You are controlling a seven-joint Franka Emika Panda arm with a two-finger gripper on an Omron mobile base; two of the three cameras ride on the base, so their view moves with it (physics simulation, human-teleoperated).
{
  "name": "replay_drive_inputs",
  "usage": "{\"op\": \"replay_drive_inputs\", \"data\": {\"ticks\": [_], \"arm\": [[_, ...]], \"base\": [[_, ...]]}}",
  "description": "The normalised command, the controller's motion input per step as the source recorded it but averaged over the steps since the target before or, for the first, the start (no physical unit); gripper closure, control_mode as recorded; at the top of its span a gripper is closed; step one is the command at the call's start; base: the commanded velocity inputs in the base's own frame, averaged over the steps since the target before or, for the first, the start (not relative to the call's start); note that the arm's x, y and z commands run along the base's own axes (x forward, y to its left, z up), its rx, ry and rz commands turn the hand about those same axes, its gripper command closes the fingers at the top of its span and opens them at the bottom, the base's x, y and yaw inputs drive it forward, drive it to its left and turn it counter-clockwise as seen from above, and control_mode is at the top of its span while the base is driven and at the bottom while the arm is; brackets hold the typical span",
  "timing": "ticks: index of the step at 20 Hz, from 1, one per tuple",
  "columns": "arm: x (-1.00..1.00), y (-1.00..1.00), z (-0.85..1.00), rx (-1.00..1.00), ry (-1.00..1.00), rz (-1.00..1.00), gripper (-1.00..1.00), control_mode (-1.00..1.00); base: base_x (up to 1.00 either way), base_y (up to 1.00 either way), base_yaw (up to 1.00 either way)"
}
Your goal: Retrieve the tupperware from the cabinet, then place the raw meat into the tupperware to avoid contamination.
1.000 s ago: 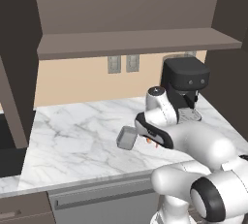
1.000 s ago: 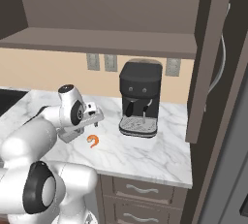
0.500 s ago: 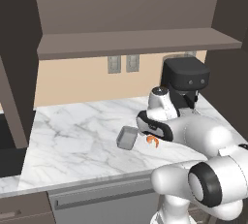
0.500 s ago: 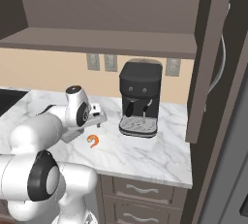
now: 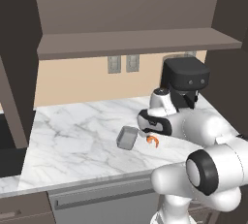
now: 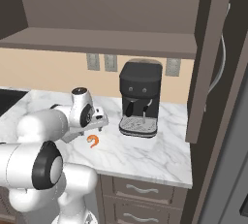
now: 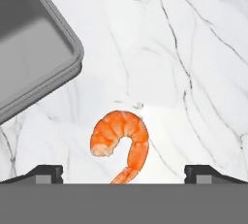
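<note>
The tupperware [image 5: 127, 137] is a shallow grey container resting empty on the marble counter [image 5: 72, 131]; its corner fills the upper left of the hand view [image 7: 34, 48]. The raw meat [image 5: 153, 140], an orange curled shrimp, lies on the counter just right of it and apart from it [image 7: 121, 138] [image 6: 93, 141]. My gripper [image 7: 124, 173] hangs open right above the shrimp, with one dark fingertip on each side and nothing held. The cabinet [image 5: 135, 43] stands open above, its brown shelf bare.
A black coffee machine [image 5: 186, 80] [image 6: 140, 97] stands at the back right of the counter, close behind my hand. The open cabinet door [image 5: 14, 72] hangs at the left. Wall sockets [image 5: 122, 64] sit on the beige backsplash. Drawers [image 6: 145, 191] lie below the counter.
My hand has sunk a little toward the shrimp and the forearm has swung out to the right. The shrimp and the container lie where they were.
</note>
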Motion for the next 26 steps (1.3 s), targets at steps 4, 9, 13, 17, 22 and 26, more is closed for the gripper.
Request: {"op": "replay_drive_inputs", "data": {"ticks": [4, 9, 13, 17, 22, 26], "arm": [[0.08, -0.05, -0.2, 0.03, 0.07, 0.0, -1.0, -1.0], [0.05, -0.01, -0.14, 0.03, 0.03, 0.01, -1.0, -1.0], [0.05, 0.0, -0.14, 0.02, 0.01, 0.0, -1.0, -1.0], [0.04, 0.0, -0.18, 0.03, 0.03, 0.0, -1.0, -1.0], [0.03, 0.0, -0.19, 0.02, 0.03, 0.0, -1.0, -1.0], [0.04, 0.0, -0.17, 0.01, 0.03, 0.0, -1.0, -1.0]], "base": [[0.0, 0.0, 0.0], [0.0, 0.0, 0.0], [0.0, 0.0, 0.0], [0.0, 0.0, 0.0], [0.0, 0.0, 0.0], [0.0, 0.0, 0.0]]}}
